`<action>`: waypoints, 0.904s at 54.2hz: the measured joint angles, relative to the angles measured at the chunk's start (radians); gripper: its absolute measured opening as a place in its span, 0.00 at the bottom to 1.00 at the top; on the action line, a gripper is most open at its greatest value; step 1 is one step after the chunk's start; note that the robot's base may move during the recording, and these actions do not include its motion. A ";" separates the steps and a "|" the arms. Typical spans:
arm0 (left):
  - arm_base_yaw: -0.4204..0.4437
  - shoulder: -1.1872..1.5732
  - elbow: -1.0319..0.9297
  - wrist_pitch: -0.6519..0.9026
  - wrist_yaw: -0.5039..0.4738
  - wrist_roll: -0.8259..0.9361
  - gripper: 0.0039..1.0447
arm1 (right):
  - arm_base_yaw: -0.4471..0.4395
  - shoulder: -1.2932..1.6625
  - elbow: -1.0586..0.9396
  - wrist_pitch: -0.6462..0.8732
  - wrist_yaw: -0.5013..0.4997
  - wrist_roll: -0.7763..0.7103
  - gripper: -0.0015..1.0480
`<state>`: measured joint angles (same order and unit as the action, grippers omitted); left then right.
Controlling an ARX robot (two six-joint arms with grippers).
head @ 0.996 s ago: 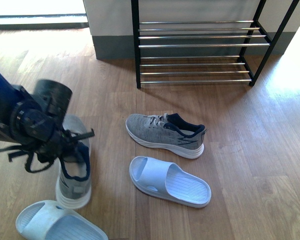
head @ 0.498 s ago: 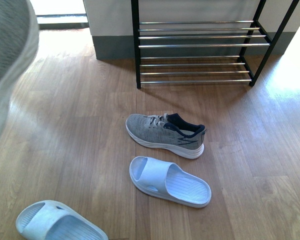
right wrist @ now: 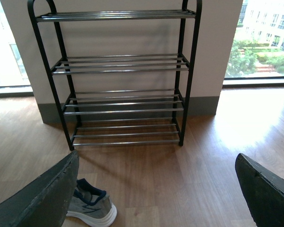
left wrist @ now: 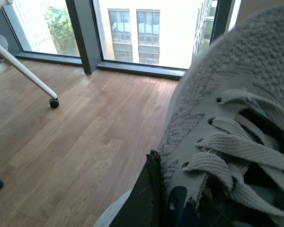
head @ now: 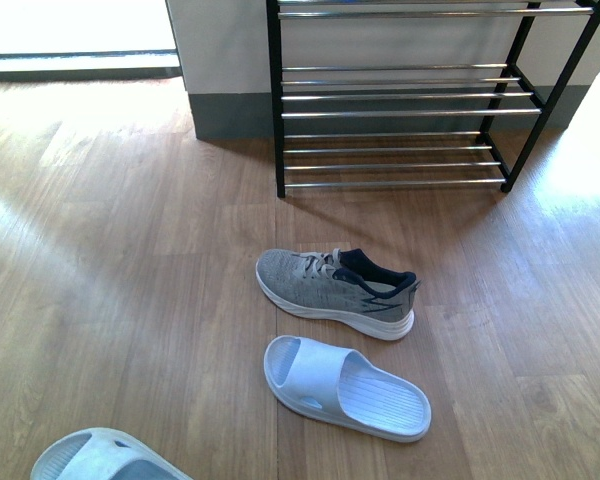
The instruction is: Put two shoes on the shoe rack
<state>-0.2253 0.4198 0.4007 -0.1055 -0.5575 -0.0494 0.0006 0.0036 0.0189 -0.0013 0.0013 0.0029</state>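
My left gripper (left wrist: 166,201) pinches a grey knit sneaker (left wrist: 227,118) above the floor (left wrist: 85,142); my right gripper (right wrist: 154,196) is spread. The other sneaker (head: 335,292) and a pale blue slide (head: 345,388) lie nearer than the far shoe rack (head: 400,100).

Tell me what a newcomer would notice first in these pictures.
A grey knit sneaker fills the left wrist view, held high above the wooden floor. In the front view a second grey sneaker and a pale blue slide lie on the floor before the shoe rack, whose chrome bars are all bare. The right gripper faces that rack with jaws wide apart, empty.
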 joint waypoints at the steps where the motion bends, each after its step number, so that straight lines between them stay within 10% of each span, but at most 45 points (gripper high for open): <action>1: 0.000 0.000 0.000 0.000 0.001 0.000 0.01 | 0.000 0.000 0.000 0.000 0.000 0.000 0.91; 22: 0.000 0.001 -0.002 0.000 -0.002 0.002 0.01 | 0.000 0.000 0.000 0.000 -0.003 0.000 0.91; 29: 0.000 0.001 -0.002 0.000 -0.012 0.002 0.01 | -0.063 0.123 0.018 -0.029 -0.231 -0.026 0.91; 49: -0.001 0.001 -0.002 0.000 -0.001 0.002 0.01 | 0.032 1.246 0.214 0.710 -0.177 -0.193 0.91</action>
<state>-0.2260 0.4210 0.3985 -0.1055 -0.5583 -0.0479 0.0330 1.2495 0.2333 0.7082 -0.1757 -0.1905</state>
